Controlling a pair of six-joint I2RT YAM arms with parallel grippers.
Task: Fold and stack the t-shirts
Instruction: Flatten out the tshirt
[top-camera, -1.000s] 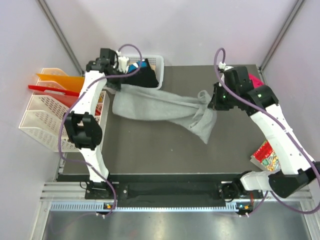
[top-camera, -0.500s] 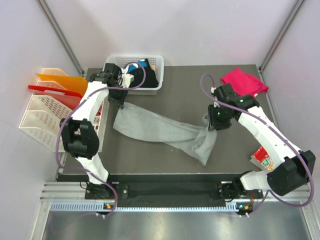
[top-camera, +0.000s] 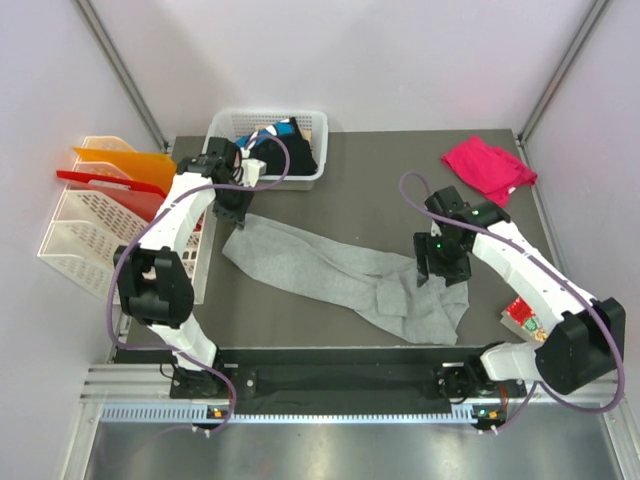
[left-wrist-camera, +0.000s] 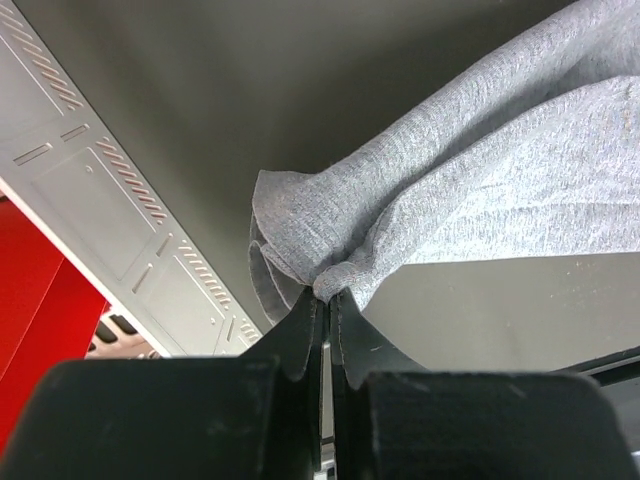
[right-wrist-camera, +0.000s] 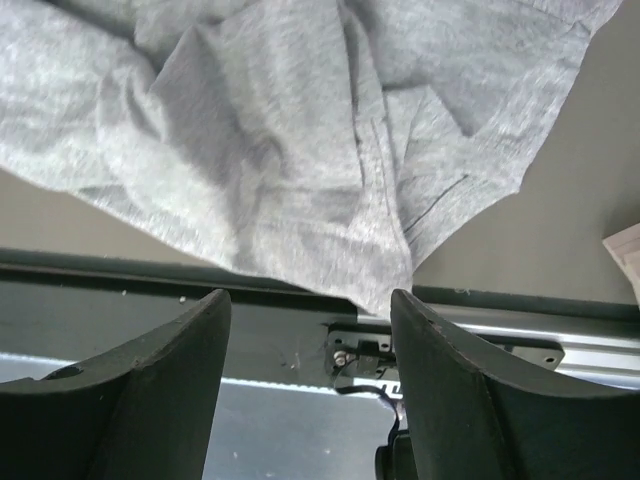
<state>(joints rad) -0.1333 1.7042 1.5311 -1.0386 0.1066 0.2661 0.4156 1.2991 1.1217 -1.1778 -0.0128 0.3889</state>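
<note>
The large light grey t-shirt (top-camera: 330, 275) lies stretched across the table from back left to front right. My left gripper (top-camera: 236, 208) is shut on its left end. In the left wrist view that gripper (left-wrist-camera: 328, 295) has a bunched fold of the grey t-shirt (left-wrist-camera: 480, 170) pinched at its fingertips. My right gripper (top-camera: 443, 272) hangs open just above the crumpled right end. Its fingers (right-wrist-camera: 200, 340) stand wide apart over the grey t-shirt (right-wrist-camera: 270, 150) and hold nothing. A magenta-pink t-shirt (top-camera: 488, 167) lies at the back right. Black t-shirts with blue-white patches (top-camera: 288, 148) fill the basket.
A white basket (top-camera: 225, 125) stands at the back left of the table. White file trays (top-camera: 85, 235) with orange and red folders stand off the table's left edge. A red patterned snack packet (top-camera: 520, 316) lies at the front right, by the right arm.
My right gripper has opened and let go of the grey t-shirt, whose right end has dropped onto the table near the front. Both arms have moved nearer and lower, and the left keeps its grip.
</note>
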